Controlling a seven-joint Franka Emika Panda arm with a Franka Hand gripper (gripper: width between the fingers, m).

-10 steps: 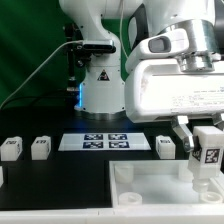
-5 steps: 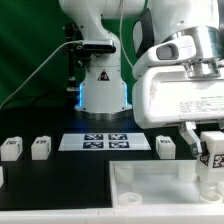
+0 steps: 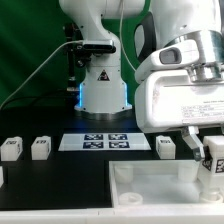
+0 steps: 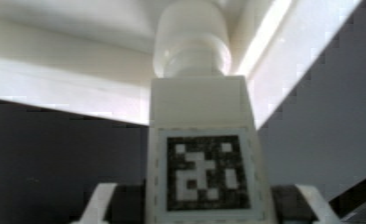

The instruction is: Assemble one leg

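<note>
My gripper [image 3: 212,160] is at the exterior view's right, above the large white panel [image 3: 150,190], shut on a leg [image 3: 213,163], a white block with a black-and-white tag. In the wrist view the held leg [image 4: 201,140] stands between my two fingers, its round end pointing at the panel's rim [image 4: 91,85]. Three more legs stand on the table in the exterior view: two at the left [image 3: 11,149] [image 3: 41,148] and one [image 3: 166,146] near the panel's far edge.
The marker board [image 3: 104,142] lies flat in front of the robot base [image 3: 103,85]. The black table surface runs left of the panel. A cable hangs at the far left.
My gripper has moved to the exterior view's right and slightly down with the leg held in it, closer to the panel's right part.
</note>
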